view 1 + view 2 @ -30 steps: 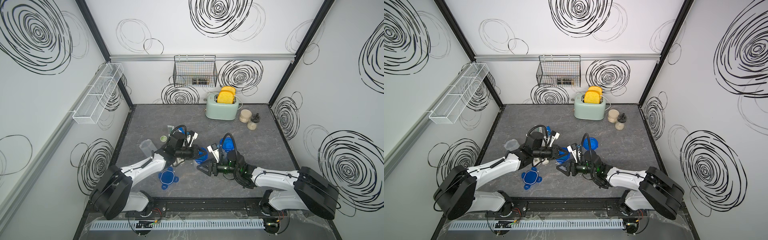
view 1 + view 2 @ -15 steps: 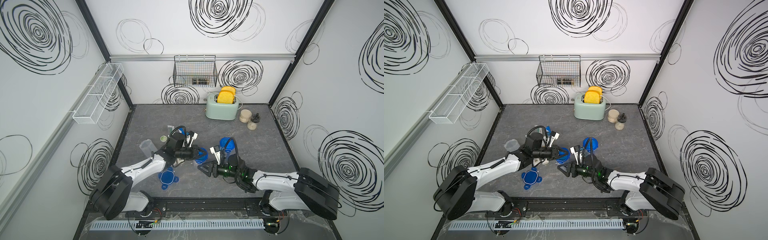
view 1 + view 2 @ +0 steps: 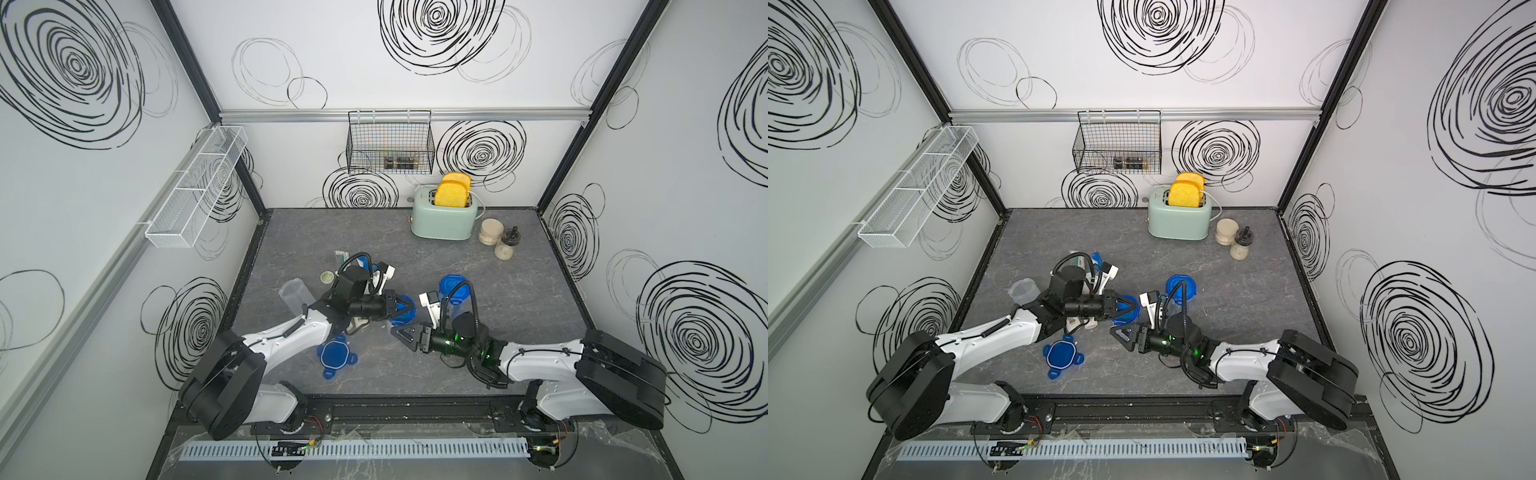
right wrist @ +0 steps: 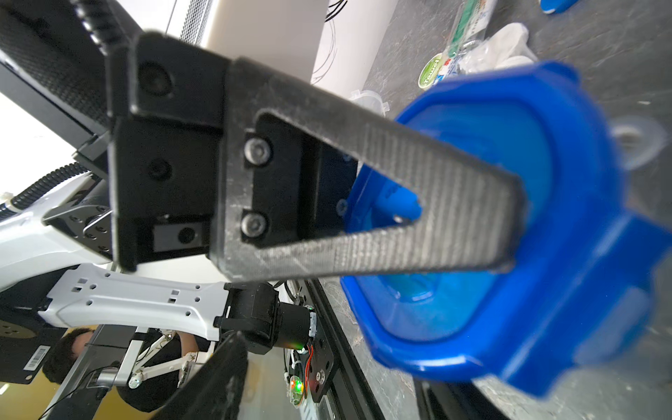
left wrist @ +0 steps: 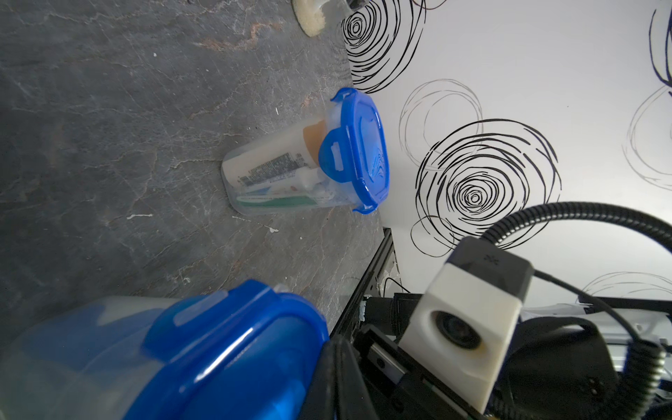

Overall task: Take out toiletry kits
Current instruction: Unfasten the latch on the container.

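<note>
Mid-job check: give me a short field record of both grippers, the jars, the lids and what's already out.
left gripper: shut, fingers at the blue lid of the middle jar
right gripper: at that jar's near side; opening unclear, nothing seen held
closed jar: lid on, kit inside
open jar: no lid, looks empty
loose lid: flat on the table
already out: round tin, green sachet

The wrist (image 3: 465,330) behind the right gripper (image 3: 401,332) has turned a little. The far lid (image 3: 451,286), partly covered 1 second ago, now shows more.
</note>
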`<state>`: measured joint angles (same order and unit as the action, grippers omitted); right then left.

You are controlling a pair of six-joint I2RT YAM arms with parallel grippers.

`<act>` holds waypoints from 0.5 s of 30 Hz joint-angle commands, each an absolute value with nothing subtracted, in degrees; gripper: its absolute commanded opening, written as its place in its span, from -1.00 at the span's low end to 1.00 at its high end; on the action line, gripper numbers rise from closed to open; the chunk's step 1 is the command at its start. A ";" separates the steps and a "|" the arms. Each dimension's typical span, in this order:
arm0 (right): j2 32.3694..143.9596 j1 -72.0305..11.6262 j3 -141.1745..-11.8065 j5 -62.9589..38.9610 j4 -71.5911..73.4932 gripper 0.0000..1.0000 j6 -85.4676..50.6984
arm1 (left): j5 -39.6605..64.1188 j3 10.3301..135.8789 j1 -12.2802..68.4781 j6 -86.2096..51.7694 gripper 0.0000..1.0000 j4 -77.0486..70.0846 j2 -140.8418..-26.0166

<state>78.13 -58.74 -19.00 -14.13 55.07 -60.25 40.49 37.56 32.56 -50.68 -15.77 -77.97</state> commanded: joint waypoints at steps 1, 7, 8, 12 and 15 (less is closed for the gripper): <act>78.83 -58.97 -18.90 -12.96 59.77 0.45 -61.35 | 38.31 34.54 32.27 -50.19 -0.84 -11.32 -79.54; 79.10 -58.97 -18.82 -13.37 61.98 0.44 -59.47 | 38.28 34.03 32.26 -50.36 -0.85 -11.84 -79.54; 79.15 -58.98 -18.81 -14.02 62.98 0.44 -58.36 | 38.31 33.93 32.26 -50.36 -0.85 -11.95 -79.63; 79.75 -58.55 -19.31 -18.57 66.71 0.50 -53.23 | 38.24 33.44 32.26 -50.54 -0.85 -12.56 -79.89; 81.32 -57.98 -19.87 -24.19 72.86 0.49 -49.78 | 38.28 33.07 32.26 -50.69 -0.86 -13.00 -79.98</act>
